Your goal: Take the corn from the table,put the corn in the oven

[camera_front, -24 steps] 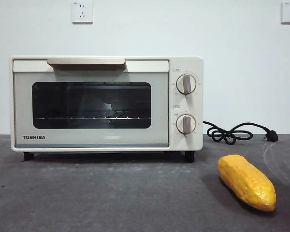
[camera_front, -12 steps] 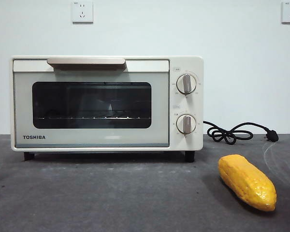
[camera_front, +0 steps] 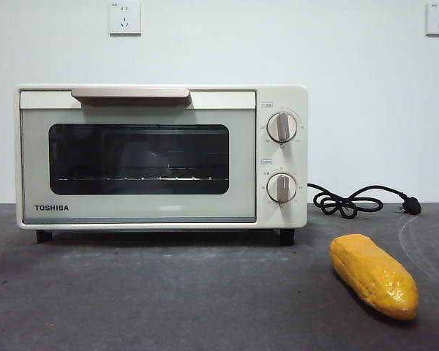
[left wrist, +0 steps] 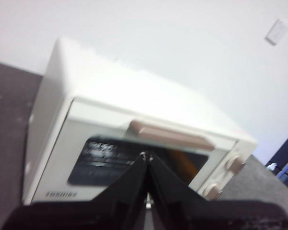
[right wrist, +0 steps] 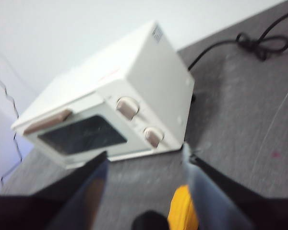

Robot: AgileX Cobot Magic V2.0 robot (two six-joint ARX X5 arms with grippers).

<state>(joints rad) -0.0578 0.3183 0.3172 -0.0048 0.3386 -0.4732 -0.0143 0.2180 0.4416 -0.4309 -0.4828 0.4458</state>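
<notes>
The yellow-orange corn [camera_front: 373, 274] lies on the dark grey table [camera_front: 168, 292], to the right of and in front of the oven [camera_front: 282, 157]. The cream-white oven stands with its glass door closed under the beige handle [camera_front: 130, 93]. No arm shows in the front view. In the right wrist view my right gripper [right wrist: 144, 152] is open above the table, and the corn [right wrist: 182, 211] shows low between its jaws, with the oven [right wrist: 134, 81] beyond. My left gripper [left wrist: 146, 158] is shut and empty, facing the oven [left wrist: 134, 105] near its handle [left wrist: 170, 136].
The oven's black cord [camera_front: 351, 201] and plug lie coiled on the table behind the corn, against the white wall. Two wall sockets [camera_front: 124, 17] sit high on the wall. Both wrist views are blurred.
The reflections in the oven's glass door have shifted. The corn and the oven have not moved.
</notes>
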